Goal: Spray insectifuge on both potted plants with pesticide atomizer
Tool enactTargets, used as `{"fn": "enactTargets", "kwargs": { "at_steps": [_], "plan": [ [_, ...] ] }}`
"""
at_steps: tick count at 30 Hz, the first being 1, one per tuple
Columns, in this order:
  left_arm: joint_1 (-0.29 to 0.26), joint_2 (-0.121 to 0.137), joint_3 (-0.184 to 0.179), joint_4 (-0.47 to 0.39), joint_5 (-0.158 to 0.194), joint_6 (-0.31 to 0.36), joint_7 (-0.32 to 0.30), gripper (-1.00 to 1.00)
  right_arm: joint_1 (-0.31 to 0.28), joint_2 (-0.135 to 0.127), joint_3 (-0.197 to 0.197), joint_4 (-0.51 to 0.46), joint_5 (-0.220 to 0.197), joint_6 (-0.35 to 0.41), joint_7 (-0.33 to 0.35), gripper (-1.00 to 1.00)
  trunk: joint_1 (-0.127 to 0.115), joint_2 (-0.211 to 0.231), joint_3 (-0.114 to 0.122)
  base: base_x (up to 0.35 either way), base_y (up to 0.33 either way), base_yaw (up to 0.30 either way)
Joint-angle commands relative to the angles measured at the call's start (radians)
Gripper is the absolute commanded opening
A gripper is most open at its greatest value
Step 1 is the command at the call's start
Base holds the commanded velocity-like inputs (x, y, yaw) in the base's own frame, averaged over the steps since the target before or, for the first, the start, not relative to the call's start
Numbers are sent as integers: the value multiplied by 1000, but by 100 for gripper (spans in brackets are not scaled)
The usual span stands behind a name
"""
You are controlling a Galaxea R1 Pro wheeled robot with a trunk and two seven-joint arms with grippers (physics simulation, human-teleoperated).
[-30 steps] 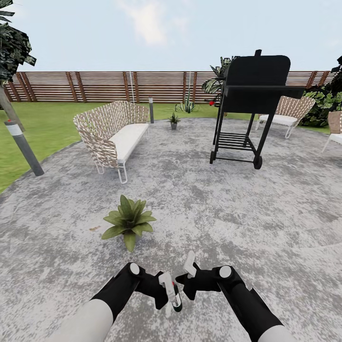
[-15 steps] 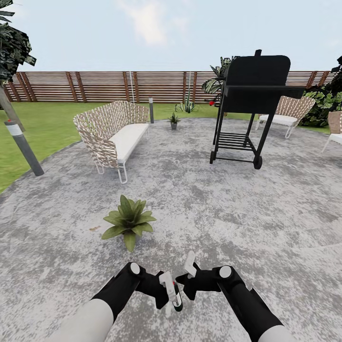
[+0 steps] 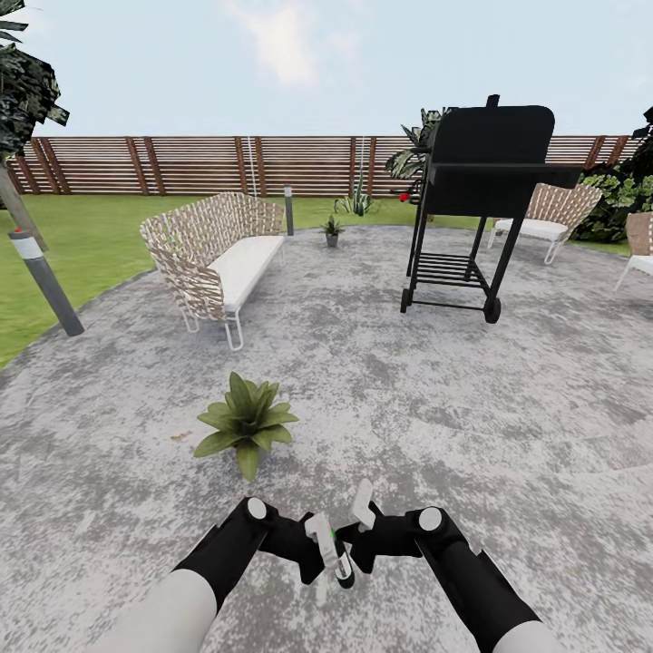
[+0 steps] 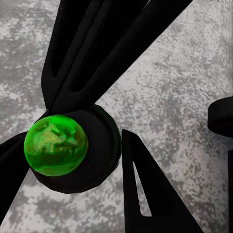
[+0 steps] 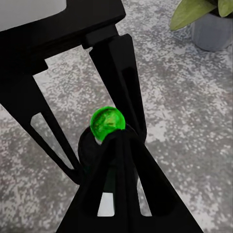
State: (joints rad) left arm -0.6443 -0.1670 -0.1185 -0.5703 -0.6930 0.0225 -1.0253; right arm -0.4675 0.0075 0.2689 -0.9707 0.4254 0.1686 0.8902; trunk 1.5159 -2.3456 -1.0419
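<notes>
On the grey paving near me, my left gripper (image 3: 328, 553) is shut on the pesticide atomizer (image 3: 340, 571), a slim dark body with a green tip. In the left wrist view its round dark body (image 4: 99, 160) sits between my two fingers. My right gripper (image 3: 356, 531) is shut, with its tips against the atomizer's green top (image 5: 108, 121). One potted plant (image 3: 245, 422) stands just ahead and to the left of my hands, and its grey pot (image 5: 213, 31) shows in the right wrist view. The other potted plant (image 3: 332, 229) is far off near the lawn's edge.
A wicker bench (image 3: 218, 258) stands ahead on the left. A black grill cart (image 3: 481, 209) is ahead on the right, with wicker chairs (image 3: 549, 218) behind it. Grey bollard lights (image 3: 45, 281) edge the lawn, and a brown slatted fence (image 3: 181, 165) runs across the back.
My left gripper has moved the atomizer slightly toward my right gripper, and the green tip now shows between them. The plants and the view have not moved.
</notes>
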Motion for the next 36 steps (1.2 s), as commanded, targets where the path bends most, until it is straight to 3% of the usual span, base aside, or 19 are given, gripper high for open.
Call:
{"fn": "enactTargets", "kwargs": {
  "at_steps": [1, 3, 13, 18, 27, 28, 34, 36],
  "plan": [
    [0, 0, 0, -2, -4, 2, -4, -100, 0, 0, 0, -2, 8, 8, 4, -100, 0, 0, -1, 0, 0, 0],
    [1, 9, -3, 12, -14, 5, 3, -100, 0, 2, 0, -1, 40, 8, 4, -100, 0, 0, -1, 0, 0, 0],
    [6, 49, -6, 18, -26, 10, 7, -100, 0, 1, 0, 1, 40, 8, 4, -100, 0, 0, -1, 0, 0, 0],
    [13, 93, -5, 18, -74, 12, 8, -100, 0, 0, 0, 1, 40, 8, 4, -100, 0, 0, -1, 0, 0, 0],
    [16, 192, -3, 35, -85, 9, 8, -100, 0, 0, -2, 10, 41, 7, 3, -100, 0, 0, -1, 0, 0, 0],
    [16, 200, -2, 37, -85, 8, 9, -100, 0, 0, -2, 15, 41, 7, 3, 100, 0, 0, -1, 0, 0, 0],
    [40, 246, 20, 39, -74, 6, 18, -100, 0, -5, -7, 75, 42, 3, -13, 100, 0, 0, -1, 0, 0, 0],
    [67, 250, 69, 38, -70, 7, 57, -100, 2, -11, -12, 124, 39, -1, -63, 100, 0, 0, -1, 0, 0, 0]
  ]
}}
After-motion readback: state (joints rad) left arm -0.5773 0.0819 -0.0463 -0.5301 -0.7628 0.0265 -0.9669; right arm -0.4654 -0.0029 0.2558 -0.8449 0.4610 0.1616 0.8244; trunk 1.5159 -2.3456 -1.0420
